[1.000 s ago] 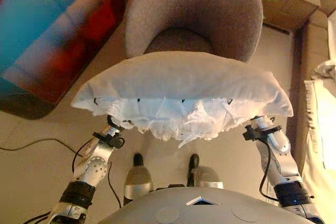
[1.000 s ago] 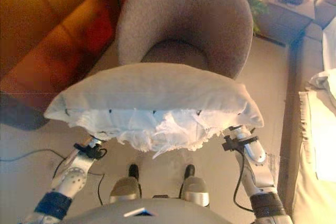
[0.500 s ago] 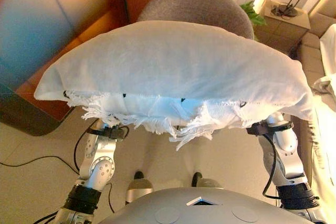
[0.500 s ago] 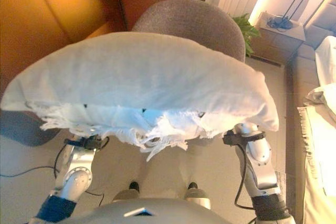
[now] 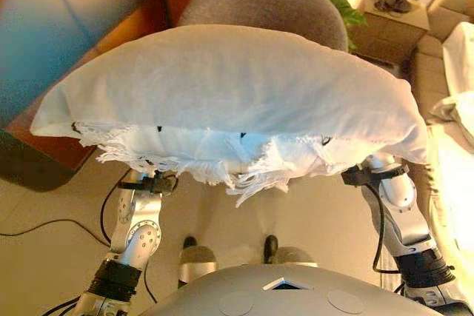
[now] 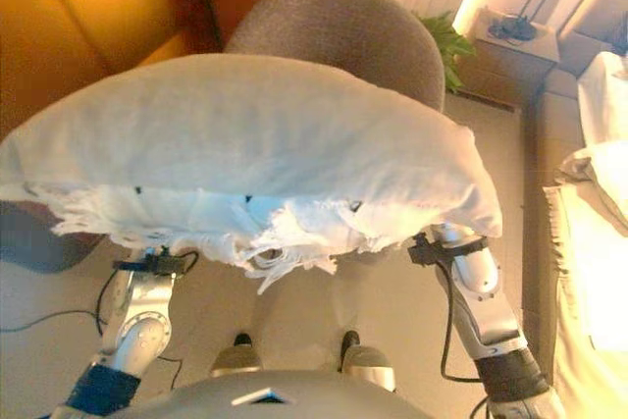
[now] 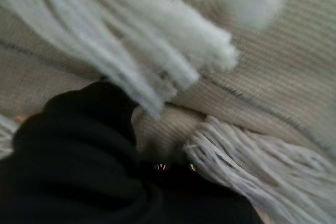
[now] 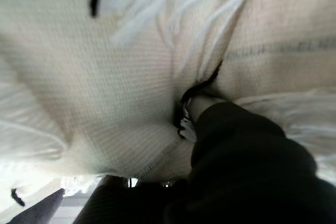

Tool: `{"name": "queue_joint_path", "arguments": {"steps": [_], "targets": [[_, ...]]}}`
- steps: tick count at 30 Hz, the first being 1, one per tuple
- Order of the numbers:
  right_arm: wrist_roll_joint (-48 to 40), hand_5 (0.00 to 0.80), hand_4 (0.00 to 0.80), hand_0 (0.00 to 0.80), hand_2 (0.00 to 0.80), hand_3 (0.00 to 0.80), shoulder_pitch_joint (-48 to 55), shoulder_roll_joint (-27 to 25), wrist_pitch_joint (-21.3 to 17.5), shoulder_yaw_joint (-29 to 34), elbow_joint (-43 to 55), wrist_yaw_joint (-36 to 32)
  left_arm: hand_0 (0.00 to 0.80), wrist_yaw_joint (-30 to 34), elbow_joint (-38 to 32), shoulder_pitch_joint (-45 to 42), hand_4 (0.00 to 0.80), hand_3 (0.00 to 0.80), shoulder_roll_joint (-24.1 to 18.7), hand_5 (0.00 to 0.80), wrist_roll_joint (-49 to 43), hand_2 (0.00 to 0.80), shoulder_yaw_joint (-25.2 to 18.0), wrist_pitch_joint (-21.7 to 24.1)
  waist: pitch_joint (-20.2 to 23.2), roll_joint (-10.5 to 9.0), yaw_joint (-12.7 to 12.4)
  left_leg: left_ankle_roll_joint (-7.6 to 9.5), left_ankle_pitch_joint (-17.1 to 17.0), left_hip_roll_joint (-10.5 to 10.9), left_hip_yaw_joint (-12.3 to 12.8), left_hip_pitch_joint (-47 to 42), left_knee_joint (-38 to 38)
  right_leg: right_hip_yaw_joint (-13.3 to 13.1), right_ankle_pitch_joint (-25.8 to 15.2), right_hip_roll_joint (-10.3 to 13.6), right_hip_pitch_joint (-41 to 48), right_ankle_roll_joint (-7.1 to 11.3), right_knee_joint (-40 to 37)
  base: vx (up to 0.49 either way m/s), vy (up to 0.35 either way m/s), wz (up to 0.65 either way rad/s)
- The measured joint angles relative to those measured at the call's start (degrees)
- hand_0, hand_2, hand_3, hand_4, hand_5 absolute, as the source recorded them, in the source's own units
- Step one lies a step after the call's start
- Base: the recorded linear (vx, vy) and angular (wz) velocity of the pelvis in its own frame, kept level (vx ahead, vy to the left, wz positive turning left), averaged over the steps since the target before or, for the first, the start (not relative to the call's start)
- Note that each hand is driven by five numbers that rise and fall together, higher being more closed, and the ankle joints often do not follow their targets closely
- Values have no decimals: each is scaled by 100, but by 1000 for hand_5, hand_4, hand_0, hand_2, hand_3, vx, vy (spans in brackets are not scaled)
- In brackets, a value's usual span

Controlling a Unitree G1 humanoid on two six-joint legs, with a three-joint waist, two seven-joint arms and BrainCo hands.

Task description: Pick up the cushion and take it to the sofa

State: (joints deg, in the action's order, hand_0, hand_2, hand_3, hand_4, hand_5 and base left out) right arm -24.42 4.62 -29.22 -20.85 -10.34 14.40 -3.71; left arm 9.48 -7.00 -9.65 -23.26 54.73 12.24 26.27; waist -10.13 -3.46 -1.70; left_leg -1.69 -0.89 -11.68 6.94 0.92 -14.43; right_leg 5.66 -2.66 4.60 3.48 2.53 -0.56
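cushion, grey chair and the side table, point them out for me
cushion [image 5: 237, 86], left eye view, middle of its top face
grey chair [image 5: 259, 1], left eye view, its curved backrest
side table [image 5: 389, 24], left eye view, its front face

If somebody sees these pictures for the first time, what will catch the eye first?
The big white cushion with its ragged fringe fills the middle, carried on both arms above the floor. Behind it stands a grey round-backed armchair. The hands are hidden under the cushion; a pale sofa lies at the right edge.
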Motion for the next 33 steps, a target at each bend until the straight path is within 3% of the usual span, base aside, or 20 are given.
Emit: {"name": "queue_joint_path", "arguments": {"steps": [1, 3, 4, 5, 6, 7, 8, 9, 10, 12, 13, 16, 18, 19, 20, 22, 24, 26, 28, 33], "targets": [[7, 800, 800, 800, 800, 800, -2, -18, -60, -7, 0, 39, 800, 2, 0, -2, 800, 800, 64, 800, -31, 800, 14, 1, -104, -54, -36, -87, 105, 292, -233, 317, -523, -66, -21, 134, -5, -25, 6, 136, -36, -37], [50, 800, 800, 800, 800, 800, -21, -61, -152, -27, 7, 170, 800, -7, -1, 11, 800, 800, 196, 800, -203, 800, 10, 25, -191, 60, -43, -65, 348, 912, -257, 477, -385, -93, -16, 252, -92, -11, 1, 274, 2, -38], [123, 800, 800, 800, 800, 800, -138, -195, -152, -64, 22, 300, 800, -54, -35, 22, 800, 800, 267, 800, -234, 800, 12, 69, -227, 443, -82, 29, 550, 1053, -296, 422, 177, -89, 27, 13, -188, 56, 237, 430, 37, -71], [198, 800, 800, 800, 800, 800, -376, -65, -135, -196, -124, 376, 800, -122, -37, 70, 800, 800, 214, 800, -234, 800, -43, 137, -400, 470, -251, 182, 371, 1056, -343, 332, 142, -147, 357, -62, -479, 35, 1184, 445, 41, -80], [296, 800, 800, 800, 800, 800, -453, 85, -90, -359, -194, 488, 800, -279, -30, 76, 800, 800, 87, 800, -228, 800, -94, 171, -456, 428, -294, 162, 406, 942, -260, 353, 48, -144, 1028, -233, -708, -43, 2346, 524, 37, -27], [389, 800, 800, 800, 800, 800, -418, 90, -90, -445, -165, 525, 800, -383, -44, 71, 800, 800, -27, 800, -230, 800, -120, 218, -432, 279, -272, 93, 408, 966, -386, 390, -77, -119, 1498, -381, -562, -126, 2767, 558, 18, 24], [456, 800, 800, 800, 800, 800, -463, 93, -86, -441, -131, 548, 800, -434, -78, 73, 800, 800, -95, 800, -233, 800, -121, 256, -421, 97, -282, 14, 464, 1061, -392, 560, -393, -247, 1822, -372, -285, -360, 2229, 581, 11, 49], [498, 800, 800, 800, 800, 800, -563, 61, -56, -409, -146, 561, 800, -513, -29, 102, 800, 800, 18, 800, -245, 800, -98, 288, -517, 264, -323, -107, 660, 985, -617, 823, -819, -390, 1780, -579, -119, -462, 1983, 630, 9, 13], [513, 800, 800, 800, 800, 800, -596, 95, -23, -396, -138, 579, 800, -610, -28, 111, 800, 800, 40, 800, -248, 800, 5, 292, -527, 295, -485, -190, 710, 1113, -963, 1063, -1036, -561, 1723, -639, -129, -564, 1920, 637, 28, 5], [529, 800, 800, 800, 800, 800, -679, 153, 49, -422, -142, 647, 800, -732, -28, 113, 800, 800, 120, 800, -285, 800, 26, 291, -633, 254, -595, -198, 699, 1366, -1473, 1285, -463, -894, 1686, -653, -18, -555, 1763, 626, 57, 15], [545, 800, 800, 800, 800, 800, -699, 129, 97, -421, -156, 669, 800, -767, -26, 121, 800, 800, 166, 800, -310, 800, 27, 291, -705, 296, -590, -178, 683, 1380, -1556, 1297, -112, -1010, 1695, -680, 183, -523, 1636, 730, 118, 28], [570, 800, 800, 800, 800, 800, -700, 70, 151, -406, -178, 696, 800, -806, -13, 163, 800, 800, 199, 800, -404, 800, 33, 293, -782, 435, -601, -251, 322, 1242, -1637, 1298, 564, -1303, 1967, -737, 743, -455, 1458, 769, 168, 8], [577, 800, 800, 800, 800, 800, -708, 61, 153, -410, -137, 739, 800, -807, -7, 246, 800, 800, 165, 800, -399, 800, -11, 311, -795, 342, -758, -321, -178, 1244, -1253, 1277, 205, -1425, 2288, -511, 925, -398, 1508, 866, 248, -51], [579, 800, 800, 800, 800, 800, -740, 22, 154, -408, -83, 769, 800, -813, -6, 325, 800, 800, 137, 800, -397, 800, -15, 319, -824, 281, -864, -264, -137, 1313, -1020, 1312, -64, -1394, 2388, -306, 1009, -377, 1495, 884, 238, -68], [577, 800, 800, 800, 800, 800, -778, -11, 154, -406, -68, 786, 800, -835, -8, 377, 800, 800, 98, 800, -396, 800, -21, 318, -817, 261, -896, -70, -61, 1337, -816, 1349, -264, -1244, 2370, -202, 1063, -250, 1638, 852, 183, -57], [560, 800, 800, 800, 800, 800, -760, -9, 176, -325, -60, 791, 800, -860, -2, 567, 800, 800, 7, 800, -397, 800, -24, 287, -792, 205, -832, 459, 79, 1447, -538, 1242, -488, -786, 2517, -17, 742, 190, 3140, 791, 106, -27], [575, 800, 800, 800, 800, 800, -630, 145, 209, -256, -10, 790, 800, -849, -18, 563, 800, 800, -77, 800, -435, 800, -27, 283, -589, -88, -800, 589, 324, 1722, -393, 1096, -504, -737, 2229, 100, 585, 547, 4172, 678, 47, -13], [604, 800, 800, 800, 800, 800, -539, 270, 200, -272, 139, 848, 800, -849, -56, 558, 800, 800, -37, 800, -448, 800, -35, 285, -416, -218, -707, 739, 430, 1863, -429, 1037, -469, -695, 1642, 102, 621, 591, 4050, 566, 19, 3], [703, 800, 800, 800, 800, 800, -498, 426, 201, -282, 144, 924, 800, -847, -42, 600, 800, 800, -56, 800, -447, 800, -123, 208, -380, -267, -701, 741, 264, 1846, -448, 678, 36, -668, 1786, 93, 475, 542, 3892, 442, -14, -6], [735, 800, 800, 800, 800, 800, -425, 392, 195, -298, 138, 901, 800, -811, -44, 575, 800, 800, -73, 800, -447, 800, -165, 158, -265, 13, -518, 712, 34, 1600, -500, 145, 914, 288, 2032, 147, -367, 382, 2256, 316, -75, -15]]}}
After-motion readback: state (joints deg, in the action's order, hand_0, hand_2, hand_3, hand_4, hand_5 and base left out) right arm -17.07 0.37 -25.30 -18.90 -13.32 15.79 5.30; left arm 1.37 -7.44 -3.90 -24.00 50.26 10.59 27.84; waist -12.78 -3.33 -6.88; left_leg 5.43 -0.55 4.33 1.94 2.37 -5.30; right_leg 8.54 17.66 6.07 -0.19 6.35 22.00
